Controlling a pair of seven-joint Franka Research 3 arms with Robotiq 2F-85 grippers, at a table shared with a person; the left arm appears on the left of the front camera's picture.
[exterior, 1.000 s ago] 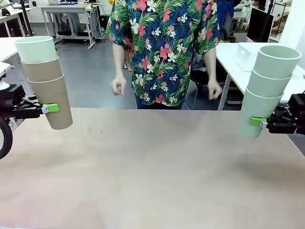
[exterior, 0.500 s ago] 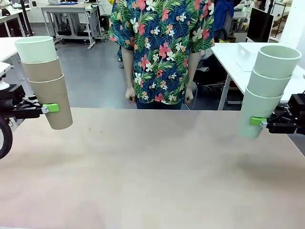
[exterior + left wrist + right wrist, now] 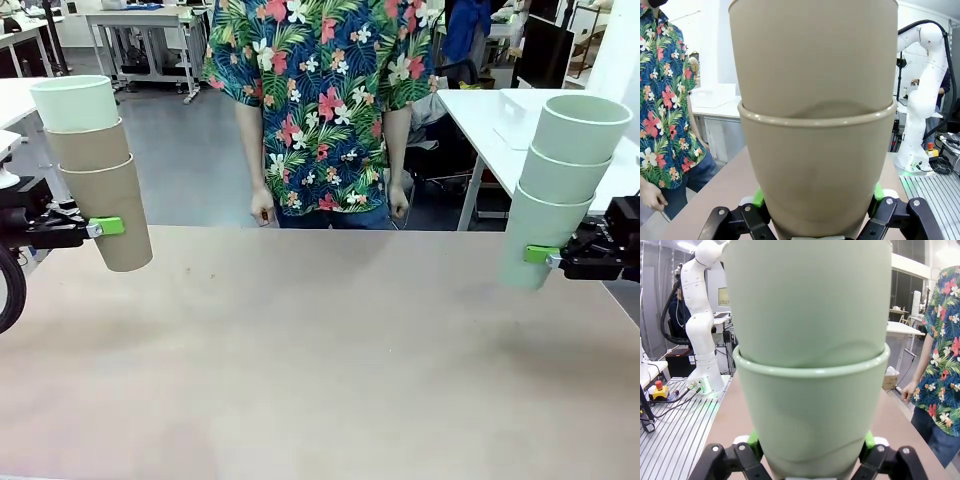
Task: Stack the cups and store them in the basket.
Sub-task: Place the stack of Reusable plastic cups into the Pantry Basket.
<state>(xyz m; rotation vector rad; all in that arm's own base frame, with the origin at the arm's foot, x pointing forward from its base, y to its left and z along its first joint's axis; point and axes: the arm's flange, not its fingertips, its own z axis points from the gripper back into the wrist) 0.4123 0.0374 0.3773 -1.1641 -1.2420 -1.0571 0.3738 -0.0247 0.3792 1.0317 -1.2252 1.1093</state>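
At the table's left edge my left gripper (image 3: pixel 105 228) is shut on the lowest cup of a stack of cups (image 3: pixel 97 180): two tan-brown ones with a mint green one on top. The left wrist view has the tan stack (image 3: pixel 815 125) upright between my green pads (image 3: pixel 758 197). At the right edge my right gripper (image 3: pixel 540 255) is shut on a stack of three mint green cups (image 3: pixel 558 190). That mint stack (image 3: pixel 810 365) stands close up in the right wrist view. Both stacks hang well above the table. The basket is out of view.
A person in a flowered shirt (image 3: pixel 320 100) stands at the far edge of the brown table (image 3: pixel 320 350), hands down at the sides. A white table (image 3: pixel 500 120) stands behind at the right.
The person has shifted a little to the left and lowered both hands. Neither arm nor cup stack has moved.
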